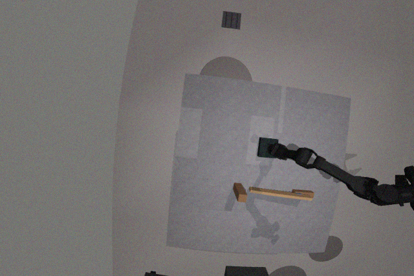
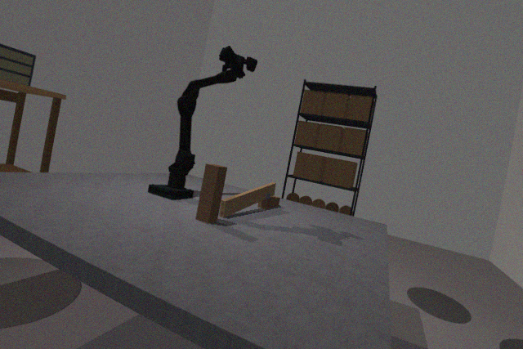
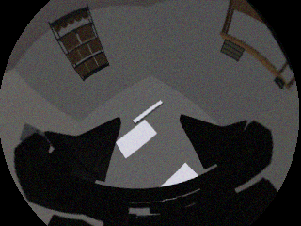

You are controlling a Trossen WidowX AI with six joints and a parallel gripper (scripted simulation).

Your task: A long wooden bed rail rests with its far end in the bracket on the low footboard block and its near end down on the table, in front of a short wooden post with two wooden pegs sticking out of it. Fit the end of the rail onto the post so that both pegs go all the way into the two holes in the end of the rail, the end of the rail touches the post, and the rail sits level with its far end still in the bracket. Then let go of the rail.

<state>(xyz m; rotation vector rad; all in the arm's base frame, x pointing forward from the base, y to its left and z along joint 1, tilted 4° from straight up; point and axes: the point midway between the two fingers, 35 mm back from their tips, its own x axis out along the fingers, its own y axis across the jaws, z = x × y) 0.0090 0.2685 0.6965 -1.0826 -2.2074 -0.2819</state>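
The long wooden rail slopes, its near end low at the table and its far end raised at the footboard block. The short wooden post stands upright in front of the near end; the top view shows a small gap between them. The pegs and the rail's holes cannot be made out. My gripper is open and empty, its fingers wide apart in the wrist view. It is high above the table, far from the rail, and sits at the right edge in the top view. The wrist view shows neither rail nor post.
The arm's dark base stands on the grey table, to one side of the rail and post. A shelf rack with boxes stands beyond the table. A wooden workbench is at the left in the exterior view.
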